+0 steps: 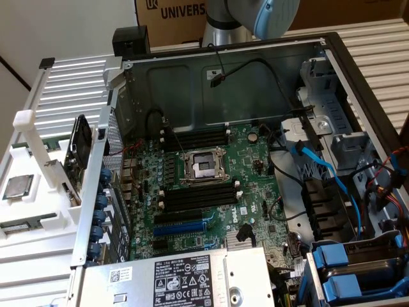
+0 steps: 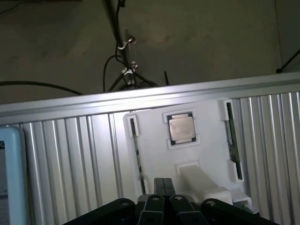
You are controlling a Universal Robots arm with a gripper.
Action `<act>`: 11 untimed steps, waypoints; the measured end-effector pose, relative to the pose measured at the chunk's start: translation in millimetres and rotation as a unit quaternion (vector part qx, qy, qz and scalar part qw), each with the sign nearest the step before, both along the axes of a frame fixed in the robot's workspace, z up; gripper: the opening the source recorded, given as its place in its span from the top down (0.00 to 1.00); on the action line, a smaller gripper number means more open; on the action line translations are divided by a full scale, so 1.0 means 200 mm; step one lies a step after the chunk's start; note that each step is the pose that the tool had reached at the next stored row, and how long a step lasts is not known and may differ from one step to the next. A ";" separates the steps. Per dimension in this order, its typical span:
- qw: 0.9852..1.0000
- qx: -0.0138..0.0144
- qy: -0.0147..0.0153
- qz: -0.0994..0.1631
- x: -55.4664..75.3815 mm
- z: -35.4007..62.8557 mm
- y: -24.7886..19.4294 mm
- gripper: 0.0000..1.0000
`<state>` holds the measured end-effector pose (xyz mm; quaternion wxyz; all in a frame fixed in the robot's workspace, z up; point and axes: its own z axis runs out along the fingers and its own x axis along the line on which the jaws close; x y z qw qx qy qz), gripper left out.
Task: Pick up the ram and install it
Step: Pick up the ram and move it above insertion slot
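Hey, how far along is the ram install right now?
Done: nothing that shows. The black memory slots on the motherboard stand empty. In hand: the gripper, shut and holding nothing, hangs above the white tray, where the ram sits in its holder beside the processor chip. Left: the whole job, both picking the ram up and seating it in a slot.
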<state>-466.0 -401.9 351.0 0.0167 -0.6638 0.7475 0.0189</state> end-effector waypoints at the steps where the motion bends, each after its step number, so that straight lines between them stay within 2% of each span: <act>1: 1.000 0.000 0.000 0.003 0.00 -0.005 -0.007 0.89; 7: 1.000 0.001 0.000 0.011 0.00 -0.051 -0.044 0.89; 11: 1.000 0.001 0.000 0.017 0.00 -0.087 -0.058 0.89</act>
